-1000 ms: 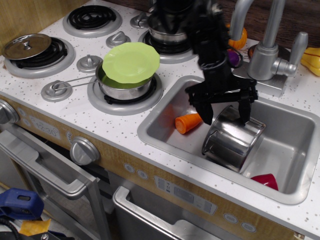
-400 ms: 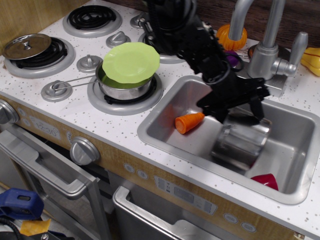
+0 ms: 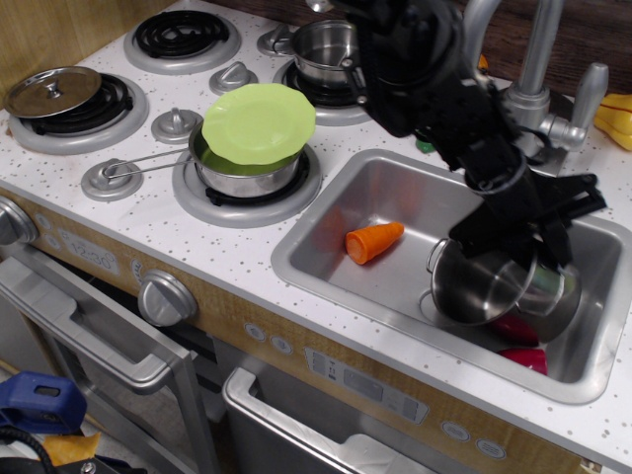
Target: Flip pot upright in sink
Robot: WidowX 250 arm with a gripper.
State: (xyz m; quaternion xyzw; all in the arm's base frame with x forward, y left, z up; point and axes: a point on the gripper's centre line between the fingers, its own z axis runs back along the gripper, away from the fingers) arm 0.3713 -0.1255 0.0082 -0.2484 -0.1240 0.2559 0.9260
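The shiny steel pot [image 3: 484, 288] is in the right half of the sink [image 3: 318, 229]. It is tilted on its side with its open mouth facing the front left. It lies just behind a red object [image 3: 523, 357]. My black gripper [image 3: 517, 247] reaches down from the upper left, and its fingers straddle the pot's upper wall. It looks shut on the pot. The pot's far side and base are hidden behind the gripper.
An orange cone-shaped toy [image 3: 373, 240] lies on the sink floor to the left of the pot. The grey faucet [image 3: 538, 69] stands behind the sink. A green plate [image 3: 259, 120] sits on a long-handled pan on the stove. A smaller steel pot [image 3: 326, 44] is on the back burner.
The gripper has swung right and down in the sink with the pot. The pot has turned from mouth-down towards the back to mouth facing front left, and now lies just behind the red object.
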